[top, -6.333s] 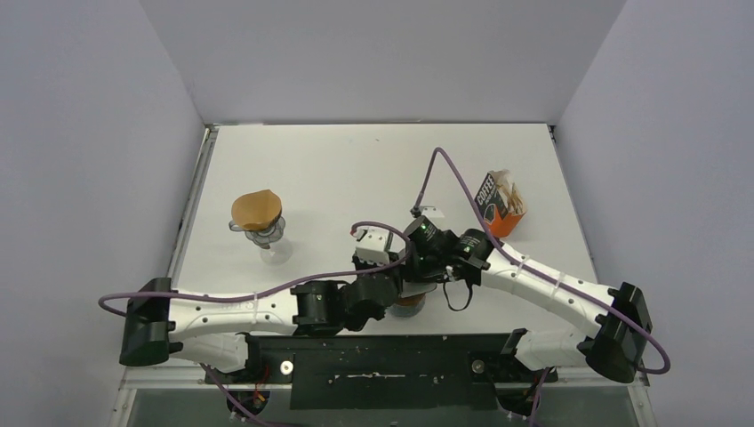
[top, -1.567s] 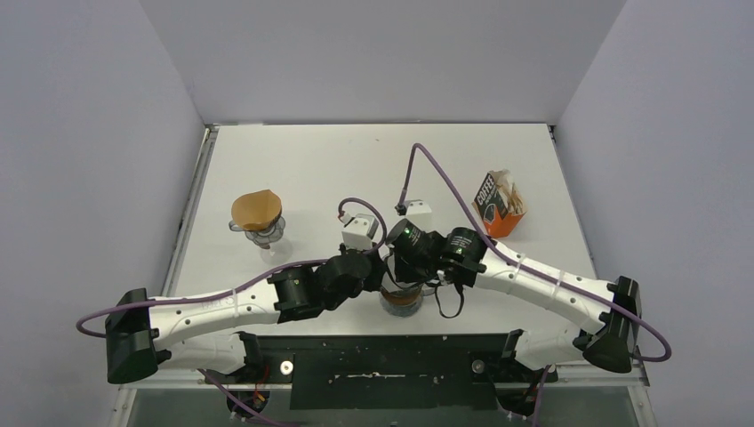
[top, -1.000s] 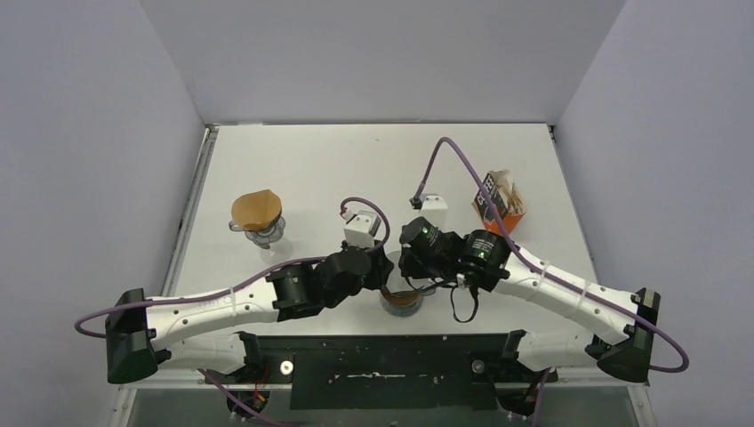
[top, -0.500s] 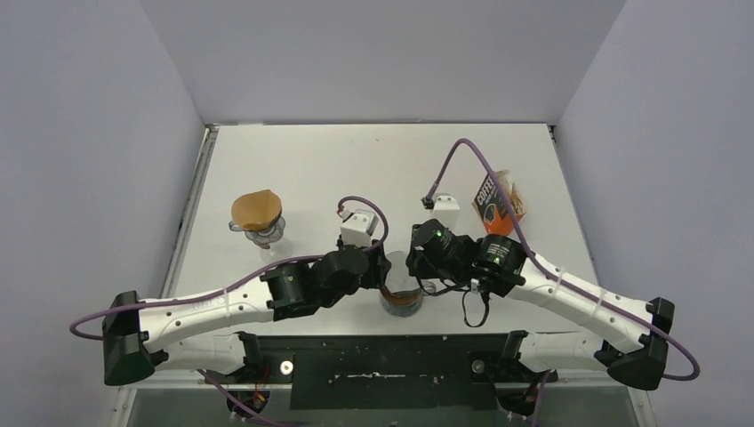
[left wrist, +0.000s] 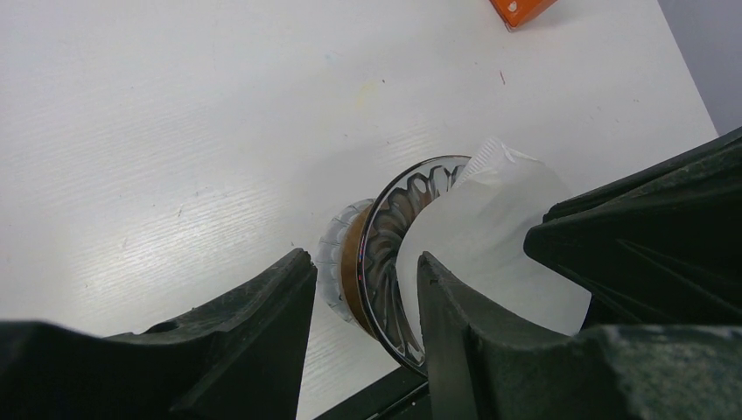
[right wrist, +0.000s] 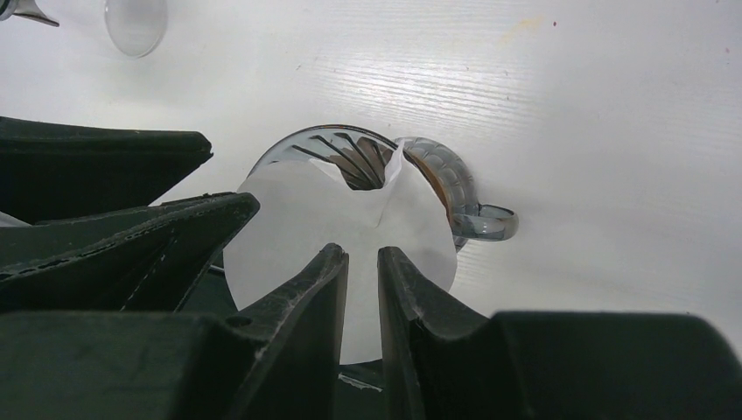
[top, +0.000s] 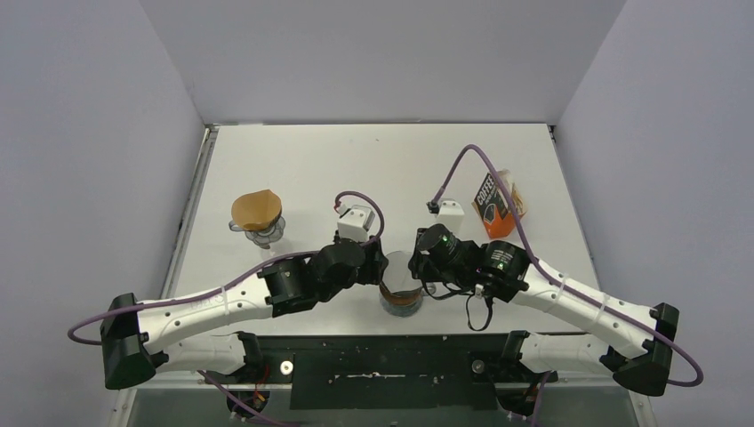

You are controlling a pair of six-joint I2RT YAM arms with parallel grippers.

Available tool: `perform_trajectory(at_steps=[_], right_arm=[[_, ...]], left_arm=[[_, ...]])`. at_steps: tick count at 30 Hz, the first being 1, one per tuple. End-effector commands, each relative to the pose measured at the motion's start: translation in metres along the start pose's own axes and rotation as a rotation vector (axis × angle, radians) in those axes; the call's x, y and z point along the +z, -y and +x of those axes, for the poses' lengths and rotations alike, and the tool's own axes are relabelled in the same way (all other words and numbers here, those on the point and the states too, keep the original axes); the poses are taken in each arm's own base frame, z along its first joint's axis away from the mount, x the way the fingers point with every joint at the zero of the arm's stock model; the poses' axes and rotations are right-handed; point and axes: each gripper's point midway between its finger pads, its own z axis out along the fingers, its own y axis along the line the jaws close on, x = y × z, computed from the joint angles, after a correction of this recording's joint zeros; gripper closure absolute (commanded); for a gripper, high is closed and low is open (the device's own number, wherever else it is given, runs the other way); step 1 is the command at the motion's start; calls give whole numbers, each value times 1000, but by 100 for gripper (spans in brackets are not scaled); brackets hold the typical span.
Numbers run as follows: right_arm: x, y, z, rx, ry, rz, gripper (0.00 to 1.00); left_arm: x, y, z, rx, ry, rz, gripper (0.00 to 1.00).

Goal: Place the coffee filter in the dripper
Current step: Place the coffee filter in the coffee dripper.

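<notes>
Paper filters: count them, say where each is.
2. The white coffee filter partly in the dripper, front centre; a tan filter at left. Others may be hidden.

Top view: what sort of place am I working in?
Probably a robot test cell set up for coffee making: plain grey walls box in a white table, with a dripper, paper filter and coffee box laid out.

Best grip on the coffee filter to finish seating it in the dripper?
I'd pinch the coffee filter by its free rim, from above on the right gripper side. The paper leans out over the dripper there, so that edge stands clear; the far side shows only bare ribs.
</notes>
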Motion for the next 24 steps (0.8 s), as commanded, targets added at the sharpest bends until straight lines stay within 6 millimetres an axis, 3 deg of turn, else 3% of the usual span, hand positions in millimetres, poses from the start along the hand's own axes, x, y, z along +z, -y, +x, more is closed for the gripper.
perform_trajectory(at_steps=[1,10,17,24], right_arm=[[6,-3,-3,34,24,-13,79],[12,3,4,35,5,10,79],[16,9,9,28,-7,34,79],[18,12,13,24,-16,42,82]], left_arm=[[-2,13,-15,-12,22,53,55],[6,16,-6,11,-17,68,54],[11,7,2,14,-40,40,54],[15,0,9,2,-69,33,66]])
